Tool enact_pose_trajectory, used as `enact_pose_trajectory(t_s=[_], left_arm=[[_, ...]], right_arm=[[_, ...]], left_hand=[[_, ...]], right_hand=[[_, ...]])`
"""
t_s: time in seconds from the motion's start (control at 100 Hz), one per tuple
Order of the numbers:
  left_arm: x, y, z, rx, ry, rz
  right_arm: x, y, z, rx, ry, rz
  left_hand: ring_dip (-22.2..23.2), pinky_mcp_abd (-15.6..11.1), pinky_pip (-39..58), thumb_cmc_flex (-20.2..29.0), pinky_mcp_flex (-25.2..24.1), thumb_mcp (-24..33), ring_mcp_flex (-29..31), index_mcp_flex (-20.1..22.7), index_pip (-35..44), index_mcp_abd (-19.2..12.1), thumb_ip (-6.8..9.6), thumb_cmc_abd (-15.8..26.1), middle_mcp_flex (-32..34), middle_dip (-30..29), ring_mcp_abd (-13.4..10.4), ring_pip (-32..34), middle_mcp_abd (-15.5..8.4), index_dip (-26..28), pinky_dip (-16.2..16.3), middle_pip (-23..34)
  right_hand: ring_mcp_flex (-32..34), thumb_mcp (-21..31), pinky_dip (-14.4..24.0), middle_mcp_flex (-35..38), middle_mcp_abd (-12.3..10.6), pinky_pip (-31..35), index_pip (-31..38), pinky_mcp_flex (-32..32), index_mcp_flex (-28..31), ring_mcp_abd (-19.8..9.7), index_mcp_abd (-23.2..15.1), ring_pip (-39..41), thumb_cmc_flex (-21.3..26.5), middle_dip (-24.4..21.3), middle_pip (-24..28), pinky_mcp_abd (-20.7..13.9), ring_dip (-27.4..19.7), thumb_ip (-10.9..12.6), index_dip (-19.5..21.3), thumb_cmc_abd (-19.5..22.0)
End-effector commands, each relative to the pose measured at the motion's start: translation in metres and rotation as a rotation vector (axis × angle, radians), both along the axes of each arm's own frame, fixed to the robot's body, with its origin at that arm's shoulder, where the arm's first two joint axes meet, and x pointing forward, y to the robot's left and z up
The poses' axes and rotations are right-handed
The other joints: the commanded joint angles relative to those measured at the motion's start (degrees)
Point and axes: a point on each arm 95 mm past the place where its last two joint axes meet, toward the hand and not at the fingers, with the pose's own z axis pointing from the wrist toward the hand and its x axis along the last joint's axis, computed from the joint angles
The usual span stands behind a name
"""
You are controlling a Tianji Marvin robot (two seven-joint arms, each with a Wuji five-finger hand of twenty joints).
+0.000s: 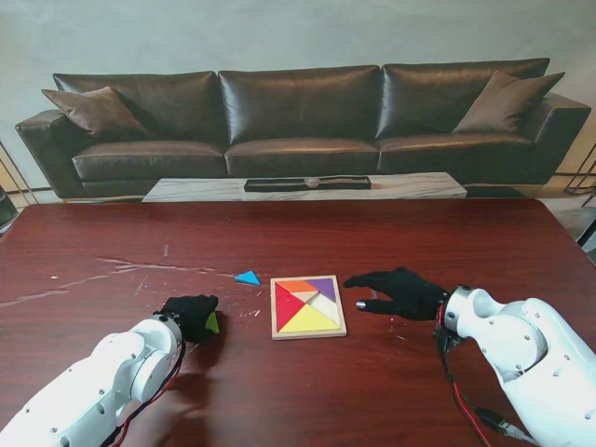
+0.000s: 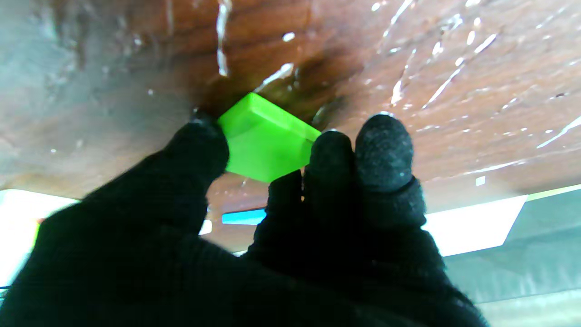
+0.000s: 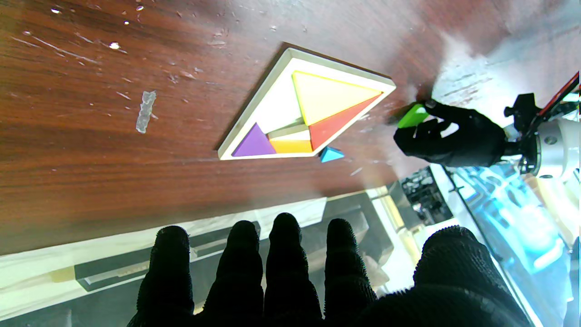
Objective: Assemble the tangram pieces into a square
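Tray [image 1: 275, 307]: pale wooden frame, flat on the bench [image 1: 93, 242], centre, between the two hands.
Pieces in tray: red [image 1: 287, 305], yellow [image 1: 312, 321], orange [image 1: 298, 286], purple [image 1: 323, 287]; part of the tray floor bare.
Blue piece [image 1: 247, 277]: small triangle on the bench, just left of the tray's far corner.
Green piece [image 2: 263, 141]: left of the tray, against the bench.
Left hand [image 1: 189, 315]: black glove, thumb and fingers [image 2: 336, 154] pinching the green piece.
Right hand [image 1: 400, 291]: right of the tray, fingers spread, holding nothing.
Sofa [image 1: 298, 112]: dark leather, beyond the bench.
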Motion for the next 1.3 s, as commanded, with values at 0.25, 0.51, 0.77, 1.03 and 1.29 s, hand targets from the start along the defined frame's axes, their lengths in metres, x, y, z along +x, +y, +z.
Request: enact_pose_trajectory(t_s=[0.25, 0.51, 0.77, 1.03, 1.29], left_arm=[[-0.032, 0.022, -0.071, 0.052, 0.191, 0.034], [-0.032, 0.024, -0.074, 0.044, 0.191, 0.043], [-0.032, 0.024, -0.076, 0.084, 0.235, 0.065], [-0.03, 0.024, -0.078, 0.057, 0.193, 0.059], [-0.026, 0.021, -0.076, 0.053, 0.229, 0.073]], right_arm=[[-0.001, 0.001, 0.0, -0.008, 0.004, 0.005], [0.0, 0.002, 0.001, -0.009, 0.008, 0.008], [0.0, 0.002, 0.001, -0.011, 0.01, 0.008], [0.001, 0.003, 0.001, -0.011, 0.009, 0.007], [0.001, 0.001, 0.001, -0.012, 0.008, 0.002]], left_hand=[[-0.86, 1.94, 6.66, 12.92, 4.34, -6.38, 3.84, 9.09, 24.58, -21.27, 7.84, -4.66, 12.63, 6.61, -3.75, 5.76, -18.38, 30.49, 0.8, 21.8], [-3.76, 9.02, 4.19, 11.44, 4.2, -5.77, 3.97, 19.51, 29.14, -26.23, 8.0, -5.62, 13.84, 3.92, -1.7, 2.58, -19.77, 37.06, -3.06, 22.29], [-14.26, 6.41, -0.31, 4.89, 0.81, -1.07, -1.35, 19.52, 29.19, -24.37, 9.11, -3.21, 0.54, -22.17, 9.47, -19.92, 1.29, 37.07, -4.25, -13.98], [-18.39, 7.03, 0.53, 20.51, 5.64, -14.73, 11.68, 20.17, 30.1, -22.66, 10.34, -4.5, 24.71, -13.56, 9.67, -23.38, -6.75, 37.07, -8.05, -23.55], [-10.4, 7.15, -2.85, 20.33, 2.19, -16.99, 6.16, -3.46, 19.27, -13.26, 10.23, -3.05, 15.46, -8.26, 8.72, -16.72, -9.26, 28.52, -5.8, -9.69]], right_hand=[[0.89, 0.11, -0.14, 0.79, -0.12, 0.03, -0.01, -0.58, -0.69, -0.23, -1.24, -0.1, -0.01, 0.45, 0.55, 0.5, 0.73, 1.35, 0.07, 1.32], [0.9, 0.12, -0.13, 0.7, -0.05, 0.05, 0.0, -0.55, -0.68, -0.16, -1.35, -0.13, 0.0, 0.43, 0.52, 0.55, 0.75, 1.36, 0.07, 1.27], [1.04, 0.12, -0.1, 0.63, -0.07, 0.1, 0.01, -0.45, -0.67, 0.01, -1.34, -0.11, 0.04, 0.43, 0.5, 0.71, 0.79, 1.35, 0.07, 1.18], [0.94, 0.12, -0.09, 0.62, -0.09, 0.1, 0.0, -0.49, -0.71, -0.04, -1.36, -0.18, 0.13, 0.43, 0.52, 0.71, 0.79, 1.35, 0.06, 0.95], [0.98, 0.09, -0.12, 0.63, -0.03, 0.07, 0.06, -0.54, -0.67, -0.1, -1.32, -0.16, 0.09, 0.45, 0.57, 0.64, 0.79, 1.36, 0.08, 0.59]])
